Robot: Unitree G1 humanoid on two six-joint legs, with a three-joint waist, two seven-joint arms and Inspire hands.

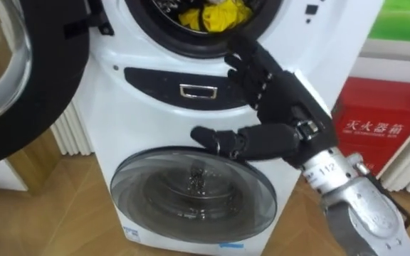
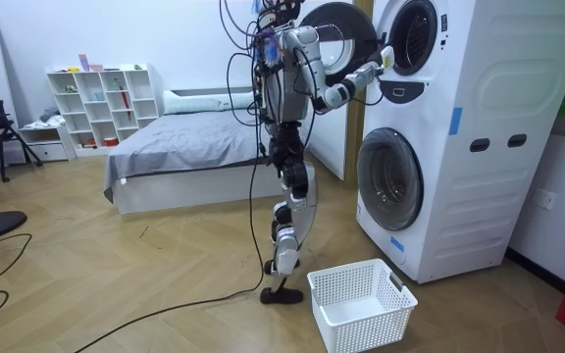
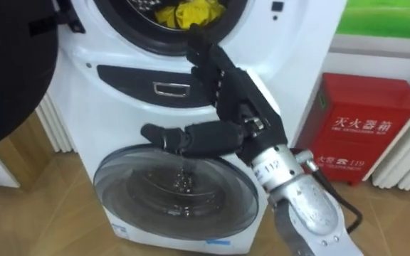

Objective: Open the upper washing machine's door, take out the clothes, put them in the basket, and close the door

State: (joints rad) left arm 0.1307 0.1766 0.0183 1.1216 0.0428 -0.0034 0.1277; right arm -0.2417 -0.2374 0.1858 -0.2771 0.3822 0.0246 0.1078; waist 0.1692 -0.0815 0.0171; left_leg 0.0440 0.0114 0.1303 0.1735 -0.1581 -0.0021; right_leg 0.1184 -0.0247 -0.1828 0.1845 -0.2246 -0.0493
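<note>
Yellow clothes (image 1: 216, 14) lie inside the open upper drum of the white stacked washing machine (image 1: 148, 107). My right hand (image 1: 276, 107) is raised in front of the machine's panel, just below the drum's rim. It is open, with straight fingers pointing up toward the opening and the thumb stretched out to the left. It holds nothing and is not touching the clothes. The room view has me standing upright facing the machine (image 2: 479, 127), my right hand (image 2: 385, 59) stretched out to the upper drum.
The upper round door (image 1: 20, 78) hangs open at my left. The lower drum's glass door (image 1: 194, 192) is closed. A red box (image 1: 379, 121) stands right of the machine. A white laundry basket (image 2: 361, 304) sits on the wooden floor by my feet.
</note>
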